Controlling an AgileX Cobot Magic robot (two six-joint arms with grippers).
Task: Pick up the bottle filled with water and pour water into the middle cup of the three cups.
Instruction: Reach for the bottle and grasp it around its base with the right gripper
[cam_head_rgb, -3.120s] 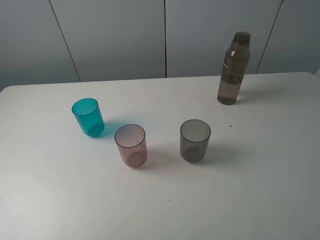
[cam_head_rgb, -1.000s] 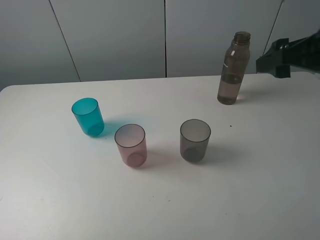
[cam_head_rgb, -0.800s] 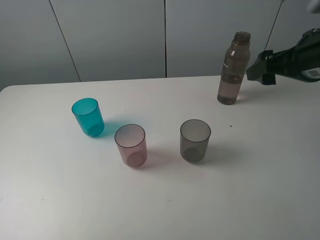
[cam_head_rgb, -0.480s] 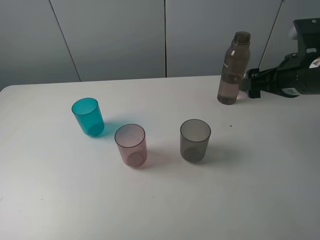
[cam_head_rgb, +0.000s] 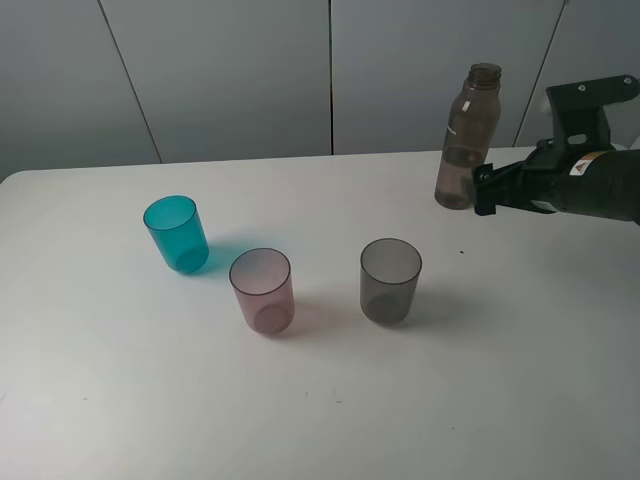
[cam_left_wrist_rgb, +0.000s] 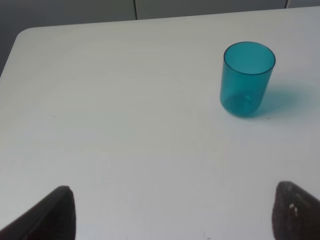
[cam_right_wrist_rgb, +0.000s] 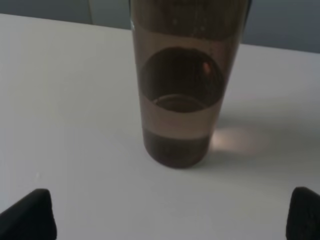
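Note:
The smoky grey-brown bottle (cam_head_rgb: 466, 137) stands upright and uncapped at the table's back right, with water in its lower part; it fills the right wrist view (cam_right_wrist_rgb: 182, 95). My right gripper (cam_head_rgb: 482, 189) is open just right of the bottle's base, its fingertips (cam_right_wrist_rgb: 30, 212) apart on either side, not touching it. The pale pink middle cup (cam_head_rgb: 263, 290) stands between the teal cup (cam_head_rgb: 177, 233) and the smoky grey cup (cam_head_rgb: 390, 280). My left gripper (cam_left_wrist_rgb: 175, 212) is open above bare table, with the teal cup (cam_left_wrist_rgb: 247, 79) ahead of it.
The white table (cam_head_rgb: 320, 400) ends in a back edge just behind the bottle, with a grey panelled wall (cam_head_rgb: 230, 70) beyond. The table's rounded far-left corner (cam_left_wrist_rgb: 22, 37) shows in the left wrist view.
My right arm came in from the right edge and moved left and down toward the bottle's base. The bottle and cups have not moved.

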